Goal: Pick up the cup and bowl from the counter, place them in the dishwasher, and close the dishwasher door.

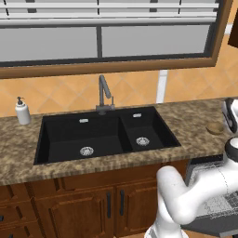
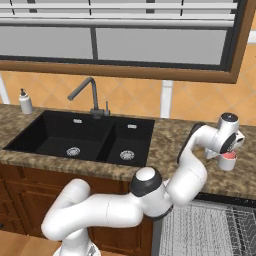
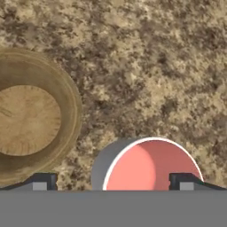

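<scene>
text: none legible | labels/brands: none | numbers/signs: none | soap bottle [image 1: 22, 112]: plain white, no print readable

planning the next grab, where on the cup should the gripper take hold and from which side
Grip the cup by its round wall, coming straight down from above with a finger on either side. It stands upright on the counter, its open mouth facing the gripper, whose fingertips already sit wide apart. The bowl lies beside it with a gap, so keep the fingers off that side.
</scene>
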{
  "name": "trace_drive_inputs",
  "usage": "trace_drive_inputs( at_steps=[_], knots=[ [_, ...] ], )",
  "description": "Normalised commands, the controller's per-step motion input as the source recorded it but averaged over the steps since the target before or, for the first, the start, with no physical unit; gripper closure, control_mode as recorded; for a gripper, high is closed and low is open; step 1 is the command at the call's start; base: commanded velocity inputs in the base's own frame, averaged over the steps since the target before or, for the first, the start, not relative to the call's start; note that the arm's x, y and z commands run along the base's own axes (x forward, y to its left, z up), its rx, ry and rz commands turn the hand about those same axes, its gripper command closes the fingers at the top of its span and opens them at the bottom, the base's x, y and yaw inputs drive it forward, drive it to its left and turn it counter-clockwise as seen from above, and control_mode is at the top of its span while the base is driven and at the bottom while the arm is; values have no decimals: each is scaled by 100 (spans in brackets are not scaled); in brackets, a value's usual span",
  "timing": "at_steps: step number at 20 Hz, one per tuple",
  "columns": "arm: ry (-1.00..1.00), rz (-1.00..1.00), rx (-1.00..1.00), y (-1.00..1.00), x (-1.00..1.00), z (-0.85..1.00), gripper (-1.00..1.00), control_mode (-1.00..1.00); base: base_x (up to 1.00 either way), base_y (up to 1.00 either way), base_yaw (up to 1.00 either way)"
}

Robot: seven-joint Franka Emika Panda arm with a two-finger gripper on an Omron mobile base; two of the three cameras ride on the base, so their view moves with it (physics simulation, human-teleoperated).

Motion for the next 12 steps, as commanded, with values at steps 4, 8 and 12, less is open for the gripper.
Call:
trace_drive_inputs(
  at_steps=[4,8,12],
  knots=[
    [0,5,0,-8,10,-17,-100,-100,0,0,0],
    [0,0,-3,7,-39,-41,-100,-100,0,0,0],
    [8,0,-3,10,-6,-56,100,-100,0,0,0]
  ],
)
